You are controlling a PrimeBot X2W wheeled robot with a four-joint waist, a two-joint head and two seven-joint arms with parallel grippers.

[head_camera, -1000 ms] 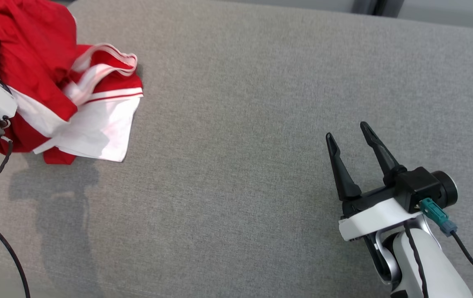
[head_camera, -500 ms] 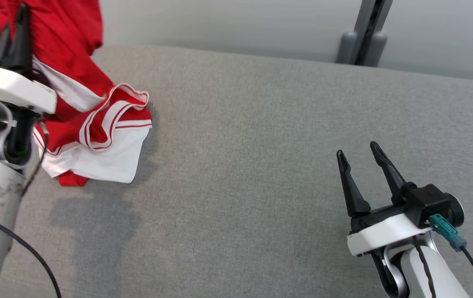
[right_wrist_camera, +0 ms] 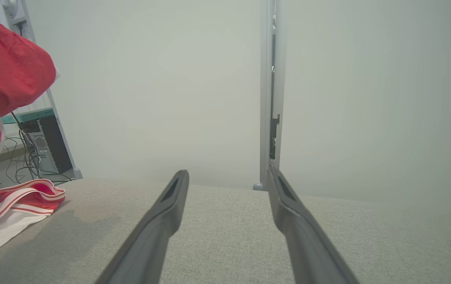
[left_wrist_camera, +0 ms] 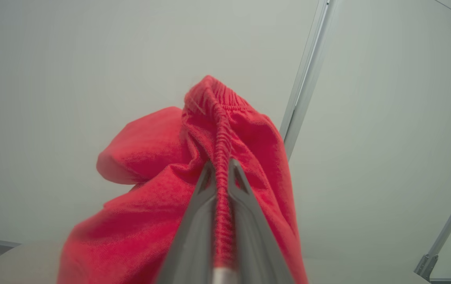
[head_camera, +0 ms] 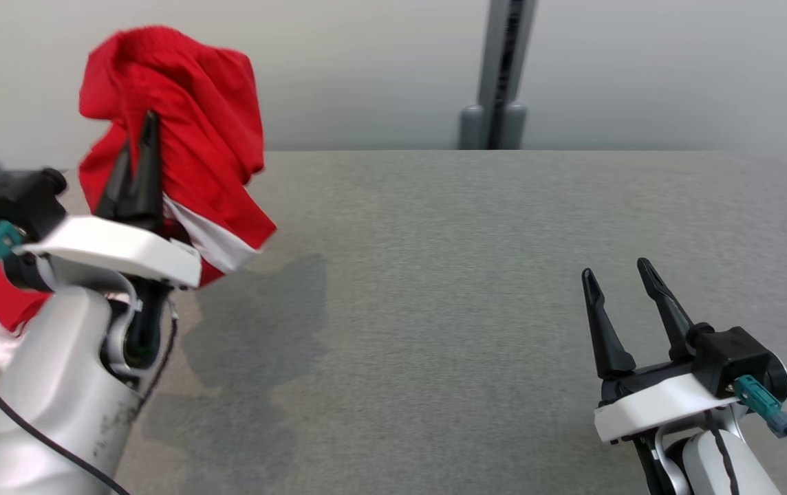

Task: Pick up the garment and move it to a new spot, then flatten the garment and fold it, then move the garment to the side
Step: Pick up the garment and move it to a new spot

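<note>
Clamping the left claw (head_camera: 135, 134) on the gathered elastic waistband of the red-and-white shorts (head_camera: 194, 124), with the fingers all but together and the ribbed band pinched between them. Holding that bunch raised over the left side of the grey fabric-topped desk (head_camera: 469, 275), red cloth draped over and around the dark fingers, a white panel hanging just beside the wrist. Trailing the lower end of the shorts, white with red-striped trim, down onto the desk top near its left edge, as seen from the right wrist. Throwing a dark shadow (head_camera: 256, 330) on the desk below and to the right of the lifted cloth. Hovering the right claw (head_camera: 615, 268) high over the right side of the desk, well apart from the shorts, fingers spread wide with nothing between them. Showing a grey upright post (head_camera: 500, 75) against the pale wall behind the desk's far edge.
</note>
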